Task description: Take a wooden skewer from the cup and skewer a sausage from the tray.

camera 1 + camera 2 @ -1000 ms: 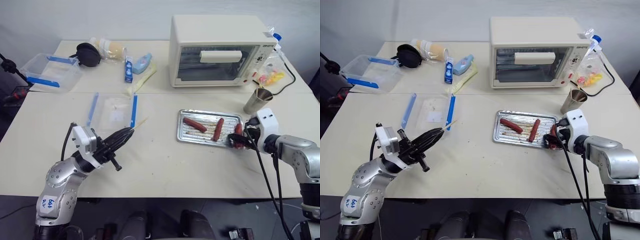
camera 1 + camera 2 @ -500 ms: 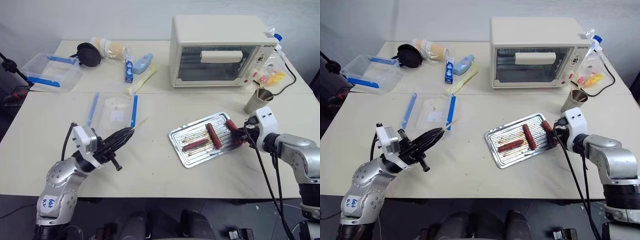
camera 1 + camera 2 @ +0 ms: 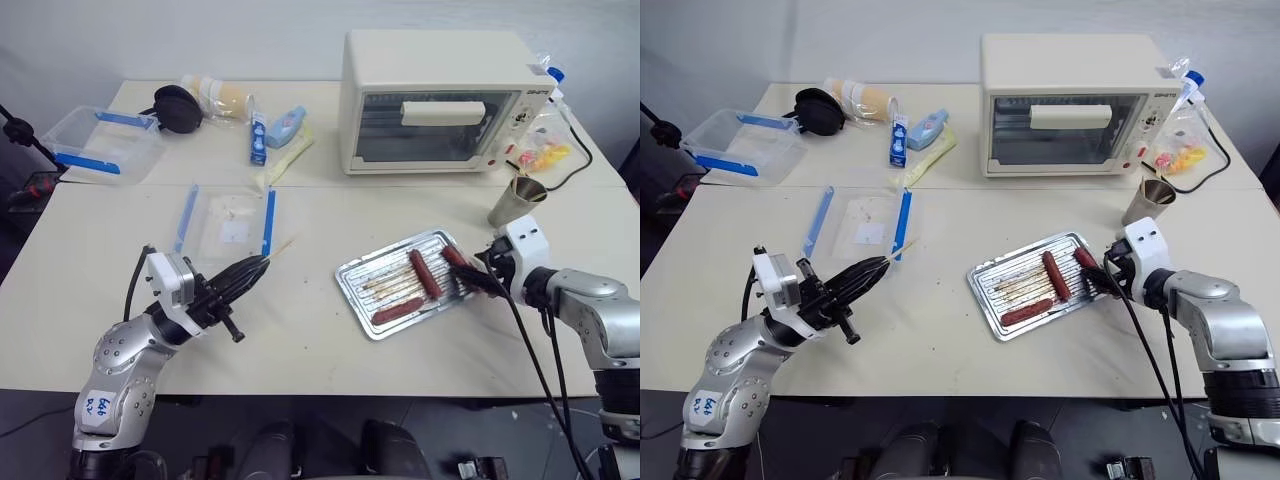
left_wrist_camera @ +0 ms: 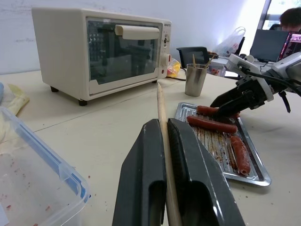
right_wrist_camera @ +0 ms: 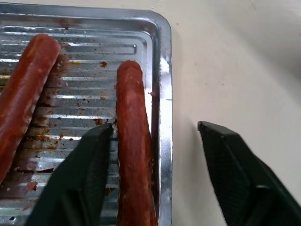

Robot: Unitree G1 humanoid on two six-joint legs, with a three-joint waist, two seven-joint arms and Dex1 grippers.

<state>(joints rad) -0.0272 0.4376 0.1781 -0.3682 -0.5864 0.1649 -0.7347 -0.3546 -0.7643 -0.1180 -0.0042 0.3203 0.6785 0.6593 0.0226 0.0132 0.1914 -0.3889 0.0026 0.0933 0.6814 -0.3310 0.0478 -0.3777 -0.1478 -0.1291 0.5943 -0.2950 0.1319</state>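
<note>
— Skewer status? Where is the wooden skewer (image 4: 162,123) right now?
— Pinched between the left gripper (image 3: 243,272) fingers, which are clamped tight on it, tip poking out toward the toaster oven.
— And the right gripper (image 5: 155,155)?
— Fingers spread apart at the tray (image 3: 362,296) edge, straddling the rim, one inside touching the sausage (image 5: 133,141), not closed on it.
— Cup?
— The cup (image 3: 514,202) stands behind the tray, beside the toaster oven (image 3: 440,100)
</note>
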